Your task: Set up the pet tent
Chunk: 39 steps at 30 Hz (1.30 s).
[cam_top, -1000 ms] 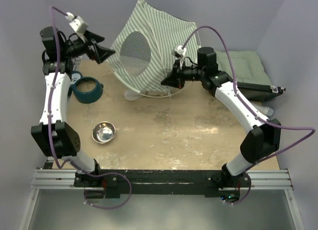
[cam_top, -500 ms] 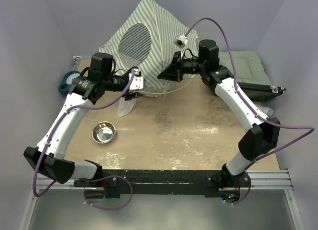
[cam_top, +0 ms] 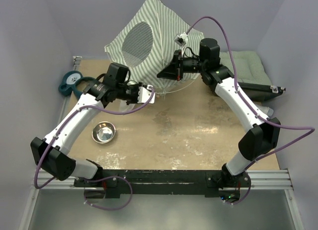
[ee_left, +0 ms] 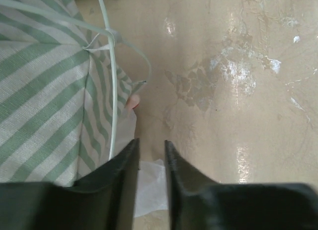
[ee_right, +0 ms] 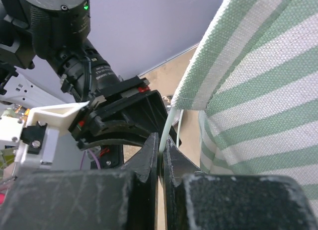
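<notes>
The pet tent (cam_top: 164,34), green-and-white striped with a round mesh window (cam_top: 136,41), stands tilted at the back of the table. My right gripper (cam_top: 160,75) is at its front right side, shut on a thin pale pole (ee_right: 168,126) below the striped fabric (ee_right: 268,91); in the right wrist view the gripper (ee_right: 160,138) pinches that pole. My left gripper (cam_top: 151,94) is low at the tent's front edge. In the left wrist view the left gripper (ee_left: 150,142) has its jaws narrowly apart beside the striped cloth (ee_left: 44,91) and a pole (ee_left: 113,91). A white flap (ee_left: 149,183) shows in the gap; I cannot tell if it is pinched.
A steel bowl (cam_top: 104,132) sits at the front left. A teal pet dish (cam_top: 72,82) lies at the back left edge. A green quilted cushion (cam_top: 246,66) and a black object (cam_top: 258,91) lie at the back right. Walls close in on three sides.
My left arm swung from the back left corner over to the tent's front edge, and its jaws narrowed from wide open. The right gripper lifted the pole slightly; the tent stands taller.
</notes>
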### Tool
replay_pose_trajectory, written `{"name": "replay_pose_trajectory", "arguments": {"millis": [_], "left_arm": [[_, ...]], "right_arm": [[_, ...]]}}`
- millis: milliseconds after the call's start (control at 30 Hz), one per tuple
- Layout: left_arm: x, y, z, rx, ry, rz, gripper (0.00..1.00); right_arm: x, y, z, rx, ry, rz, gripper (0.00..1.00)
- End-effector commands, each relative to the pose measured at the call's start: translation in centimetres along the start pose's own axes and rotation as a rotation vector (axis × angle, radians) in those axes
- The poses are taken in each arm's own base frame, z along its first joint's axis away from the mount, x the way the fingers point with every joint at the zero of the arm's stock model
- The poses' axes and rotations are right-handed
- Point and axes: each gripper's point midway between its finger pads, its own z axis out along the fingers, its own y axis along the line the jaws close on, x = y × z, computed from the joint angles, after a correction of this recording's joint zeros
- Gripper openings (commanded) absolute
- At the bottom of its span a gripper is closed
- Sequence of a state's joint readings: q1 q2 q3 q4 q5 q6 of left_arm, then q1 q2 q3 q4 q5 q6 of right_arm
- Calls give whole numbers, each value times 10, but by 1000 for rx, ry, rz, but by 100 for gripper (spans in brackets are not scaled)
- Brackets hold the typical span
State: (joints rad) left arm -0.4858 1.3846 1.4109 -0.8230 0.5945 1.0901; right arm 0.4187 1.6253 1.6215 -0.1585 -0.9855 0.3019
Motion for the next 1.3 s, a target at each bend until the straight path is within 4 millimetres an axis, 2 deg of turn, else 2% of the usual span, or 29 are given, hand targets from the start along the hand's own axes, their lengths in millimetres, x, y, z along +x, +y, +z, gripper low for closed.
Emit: {"name": "replay_pose_trajectory", "arguments": {"millis": [0,33,67,133,167,233,267,333,400,467,567,700,733,767,800,833,900,1000,1133,1200,1267], "left_arm": [[-4,24,2,-82,-3,48,13],[-7,25,2,-85,-17,31,5],[-11,25,2,-88,-32,10,0],[-17,27,1,-102,-57,-37,0],[-20,30,0,-115,-69,-70,0],[-26,32,-2,-132,-92,-115,0],[-29,33,-4,-142,-107,-158,0],[-38,34,-8,-151,-141,-189,0],[-44,33,-10,-150,-166,-212,0],[-44,33,-10,-158,-168,-231,0],[-43,52,-12,-237,-172,-294,0],[-67,77,-23,-320,-264,-297,2],[-73,80,-28,-331,-283,-278,15],[-80,77,-32,-315,-301,-235,35],[-85,68,-33,-276,-315,-174,49],[-87,58,-35,-241,-314,-84,55],[-89,55,-45,-268,-306,22,57],[-95,56,-62,-311,-304,92,57],[-90,62,-71,-353,-251,153,52],[-78,60,-65,-333,-199,208,52],[-64,65,-57,-343,-149,233,54]], "right_arm": [[-41,27,-8,-54,-84,-148,0],[-44,29,-8,-59,-87,-154,5],[-47,31,-8,-63,-91,-168,13],[-60,35,-9,-68,-107,-214,19],[-66,37,-10,-67,-114,-240,28],[-78,39,-10,-62,-119,-297,30],[-86,42,-11,-59,-129,-320,35],[-98,45,-13,-48,-147,-360,32],[-100,41,-13,-32,-150,-371,33],[-94,37,-11,-30,-133,-356,45],[-89,31,-9,-30,-130,-344,59],[-104,37,-7,-58,-163,-384,49],[-108,38,-6,-63,-165,-399,46],[-107,36,-5,-65,-158,-399,43],[-107,36,-5,-68,-151,-395,38],[-106,35,-6,-66,-147,-395,33],[-103,36,-6,-73,-141,-388,22],[-101,41,-8,-77,-156,-384,1],[-97,44,-9,-95,-158,-368,0],[-95,48,-9,-119,-151,-360,0],[-92,48,-7,-140,-140,-339,0]]}}
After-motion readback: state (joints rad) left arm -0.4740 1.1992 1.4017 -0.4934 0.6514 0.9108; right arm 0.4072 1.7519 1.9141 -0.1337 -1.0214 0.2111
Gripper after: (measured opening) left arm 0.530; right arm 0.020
